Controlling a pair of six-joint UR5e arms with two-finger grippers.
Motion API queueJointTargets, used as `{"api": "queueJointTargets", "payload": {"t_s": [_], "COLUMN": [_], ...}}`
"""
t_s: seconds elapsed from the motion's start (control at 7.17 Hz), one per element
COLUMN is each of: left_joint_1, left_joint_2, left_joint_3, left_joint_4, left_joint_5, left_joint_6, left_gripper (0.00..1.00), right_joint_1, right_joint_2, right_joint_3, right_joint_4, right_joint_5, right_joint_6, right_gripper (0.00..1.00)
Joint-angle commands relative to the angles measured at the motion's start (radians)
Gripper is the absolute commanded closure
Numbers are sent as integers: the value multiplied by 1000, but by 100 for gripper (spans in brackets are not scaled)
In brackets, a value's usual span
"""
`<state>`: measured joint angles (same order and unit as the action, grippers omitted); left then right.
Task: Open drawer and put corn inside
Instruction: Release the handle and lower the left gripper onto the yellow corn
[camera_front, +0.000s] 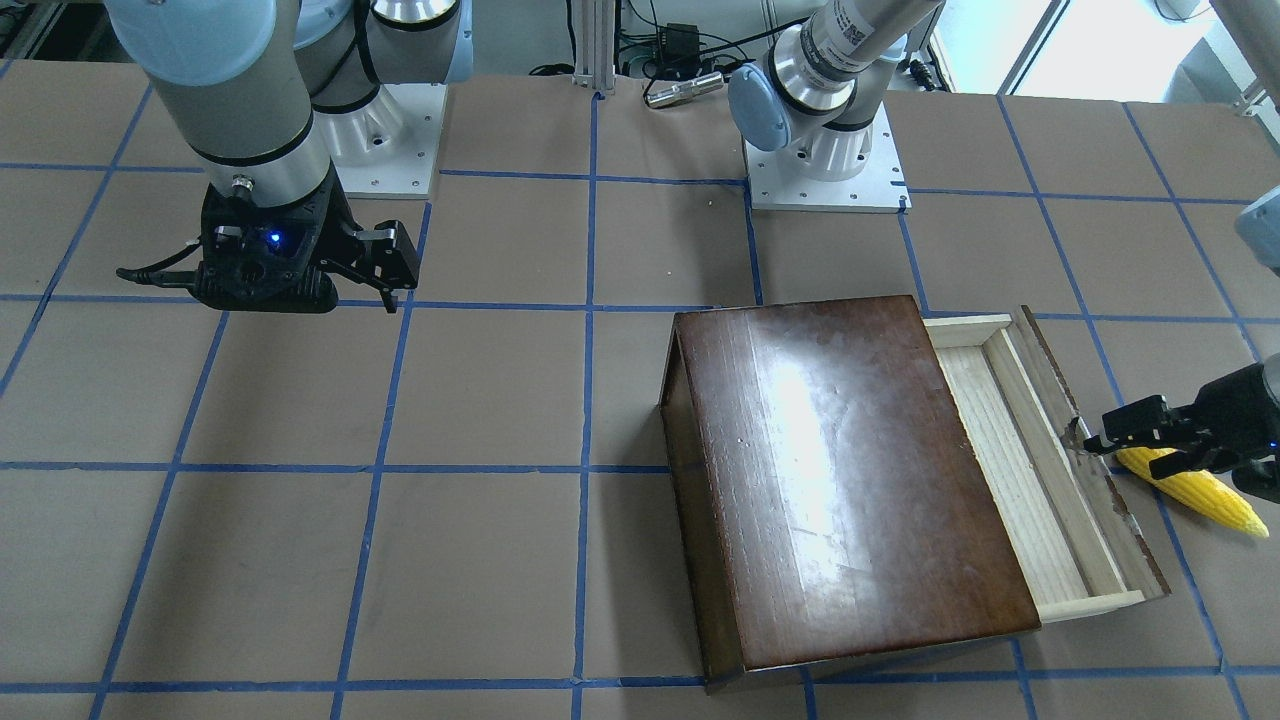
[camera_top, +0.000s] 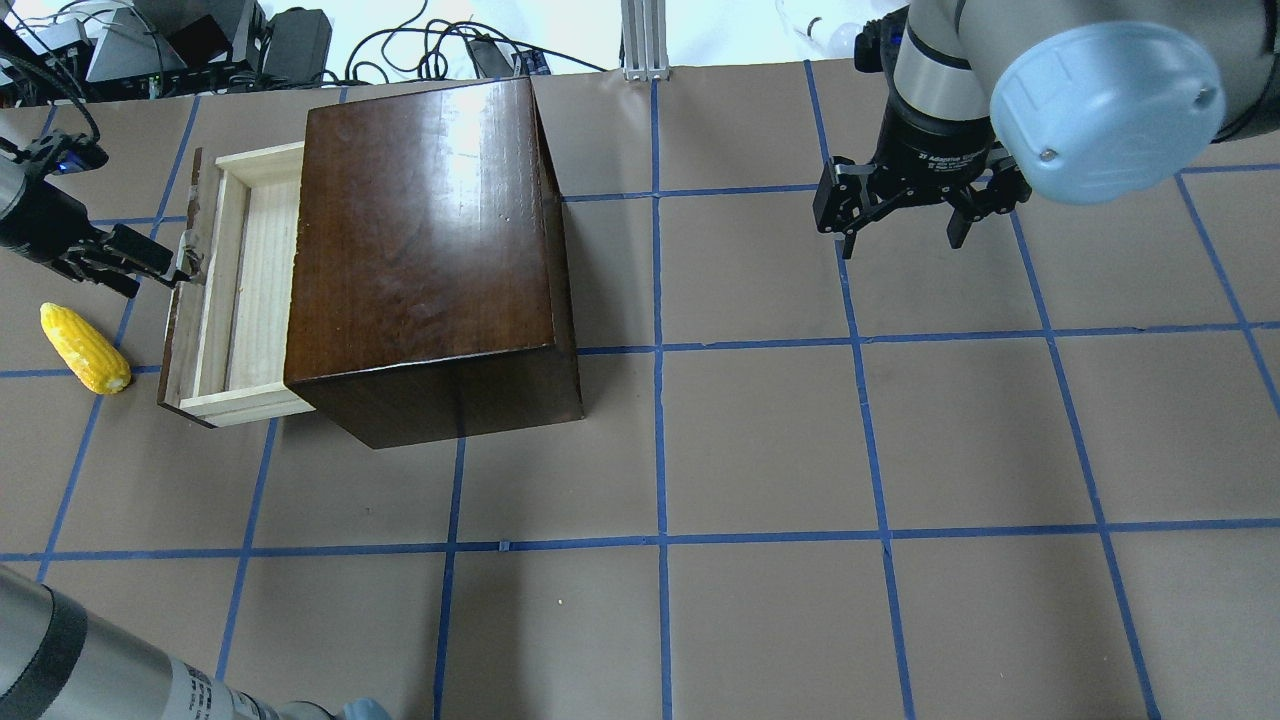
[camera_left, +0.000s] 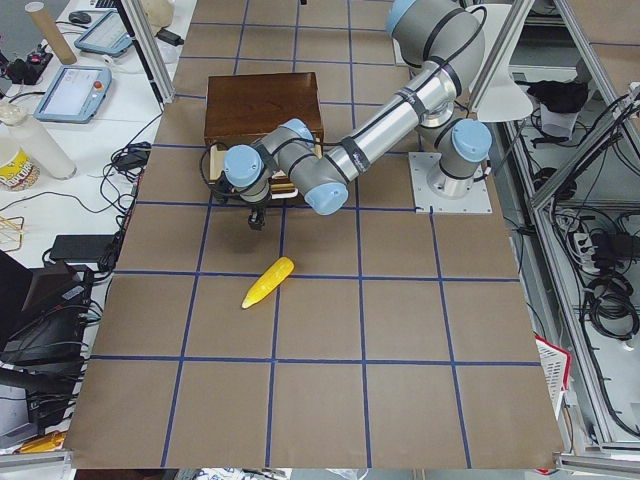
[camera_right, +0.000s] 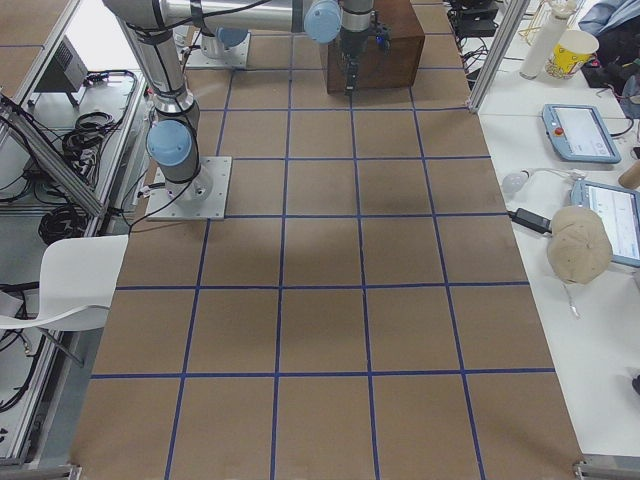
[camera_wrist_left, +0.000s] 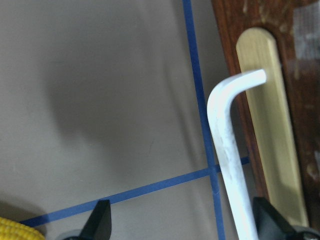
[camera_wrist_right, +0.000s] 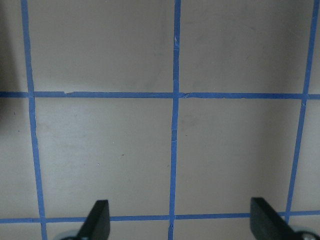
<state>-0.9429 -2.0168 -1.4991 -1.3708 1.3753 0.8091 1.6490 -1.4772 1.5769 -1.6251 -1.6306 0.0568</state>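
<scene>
The corn (camera_top: 85, 348) lies on the table (camera_top: 760, 440) just outside the partly open drawer (camera_top: 262, 290), slanted to its front panel (camera_top: 178, 320), close beside the left gripper (camera_top: 165, 268), whose fingers are spread apart at the handle (camera_wrist_left: 227, 145).

Table top: I see brown paper sheeting (camera_top: 760, 440) crossed by a grid of blue tape lines (camera_top: 660, 400).
Frame: a silver aluminium post (camera_top: 640, 40) stands at the table's far edge in my overhead view.
Side bench: a white worktop (camera_right: 590, 270) carries a blue-edged tablet pendant (camera_right: 577, 132) and a yellow-printed paper cup (camera_right: 572, 52).
Seating: a white plastic chair (camera_right: 60, 285) sits beside the table.
Cables: black leads (camera_top: 420, 45) trail behind the table.
Light: a bright white patch (camera_front: 1100, 50) washes out one corner; I cannot tell if it is a window.
</scene>
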Motion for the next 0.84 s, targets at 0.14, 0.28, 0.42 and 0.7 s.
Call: {"api": "queueJointTargets", "payload": {"t_s": [0.14, 0.28, 0.42, 0.7], "left_joint_1": [22, 85, 125, 130], "left_joint_2": [35, 38, 21, 6], "left_joint_3": [14, 19, 22, 14], "left_joint_4": [-39, -30, -10, 68], "left_joint_5": [31, 60, 100, 143], "left_joint_6": [2, -14, -103, -183], "left_gripper": [0, 0, 0, 0], "right_joint_1": [0, 0, 0, 0], "right_joint_2": [-2, 0, -2, -2], "right_joint_3": [0, 0, 0, 0], "right_joint_4": [1, 1, 1, -1], "right_joint_5": [0, 0, 0, -2], "right_joint_6": [0, 0, 0, 0], "right_gripper": [0, 0, 0, 0]}}
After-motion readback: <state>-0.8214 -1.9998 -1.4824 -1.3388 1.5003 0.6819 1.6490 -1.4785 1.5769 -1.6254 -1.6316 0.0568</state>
